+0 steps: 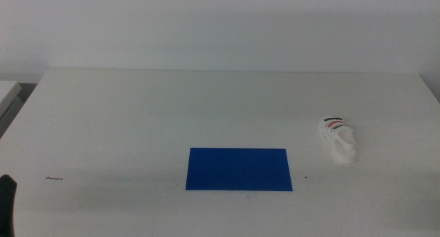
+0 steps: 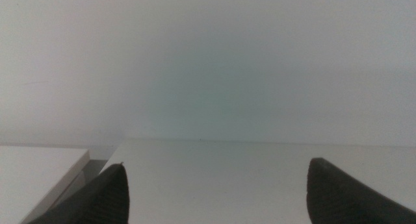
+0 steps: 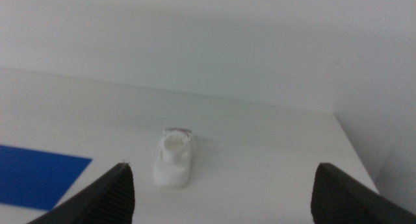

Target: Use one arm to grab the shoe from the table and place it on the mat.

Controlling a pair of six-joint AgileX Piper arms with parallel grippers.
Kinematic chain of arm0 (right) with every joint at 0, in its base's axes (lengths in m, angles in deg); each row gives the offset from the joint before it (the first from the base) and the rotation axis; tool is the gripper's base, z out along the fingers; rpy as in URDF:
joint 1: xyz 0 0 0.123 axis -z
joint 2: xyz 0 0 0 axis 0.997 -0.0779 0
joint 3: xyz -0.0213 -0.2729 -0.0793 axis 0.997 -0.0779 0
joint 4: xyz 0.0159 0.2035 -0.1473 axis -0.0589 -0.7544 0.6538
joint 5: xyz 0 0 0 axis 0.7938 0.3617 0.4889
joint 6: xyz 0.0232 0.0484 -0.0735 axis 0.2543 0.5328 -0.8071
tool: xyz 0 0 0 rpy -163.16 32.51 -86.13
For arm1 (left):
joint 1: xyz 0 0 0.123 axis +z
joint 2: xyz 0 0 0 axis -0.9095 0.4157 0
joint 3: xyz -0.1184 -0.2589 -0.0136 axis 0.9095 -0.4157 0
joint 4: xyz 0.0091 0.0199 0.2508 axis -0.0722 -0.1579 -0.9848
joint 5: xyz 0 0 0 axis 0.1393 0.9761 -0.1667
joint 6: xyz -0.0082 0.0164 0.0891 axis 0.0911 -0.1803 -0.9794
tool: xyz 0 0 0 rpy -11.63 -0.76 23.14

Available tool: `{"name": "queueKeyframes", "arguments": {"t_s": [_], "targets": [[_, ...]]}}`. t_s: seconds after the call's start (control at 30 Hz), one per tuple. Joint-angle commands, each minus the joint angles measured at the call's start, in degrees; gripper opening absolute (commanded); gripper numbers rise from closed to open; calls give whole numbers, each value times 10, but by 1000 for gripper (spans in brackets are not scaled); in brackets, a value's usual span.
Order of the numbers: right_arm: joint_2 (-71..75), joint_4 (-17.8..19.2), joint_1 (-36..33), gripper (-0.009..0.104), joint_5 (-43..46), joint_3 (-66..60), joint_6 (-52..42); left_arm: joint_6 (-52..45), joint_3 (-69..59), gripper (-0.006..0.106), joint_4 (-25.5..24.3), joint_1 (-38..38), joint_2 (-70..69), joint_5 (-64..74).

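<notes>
White table (image 1: 137, 113) holds the shoe (image 3: 173, 158) ahead of the right gripper (image 3: 221, 188), jaws spread, apart from it.

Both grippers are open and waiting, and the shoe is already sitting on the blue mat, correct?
Not quite. The shoe lies on the bare table, to the right of the blue mat and apart from it, as the middle view shows. The left gripper and right gripper are indeed open.

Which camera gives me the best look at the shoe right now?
The right wrist view: the shoe sits centred ahead of the open right gripper, mat beside it. The middle view shows it small, right of the mat. The left wrist view misses it.
</notes>
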Motion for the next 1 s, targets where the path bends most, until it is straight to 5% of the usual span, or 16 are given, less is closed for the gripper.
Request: {"name": "queueKeyframes", "arguments": {"t_s": [0.0, 0.2, 0.6, 0.73, 0.97], "targets": [[3, 1, 2, 91, -19, 9, -5, 1, 0, 94, 0, 0, -2, -6], [-100, 1, 0, 91, -177, 166, -5, 1, 0, 94, 0, 0, -2, -6], [-572, -19, 0, 91, -420, 514, 17, 1, 0, 94, 0, 0, -2, -6], [-708, -29, -7, 91, -462, 594, 42, 1, 0, 94, 0, 0, -2, -6], [-901, 11, -69, 91, -461, 717, 74, 1, 0, 94, 0, 0, -2, -6]]}}
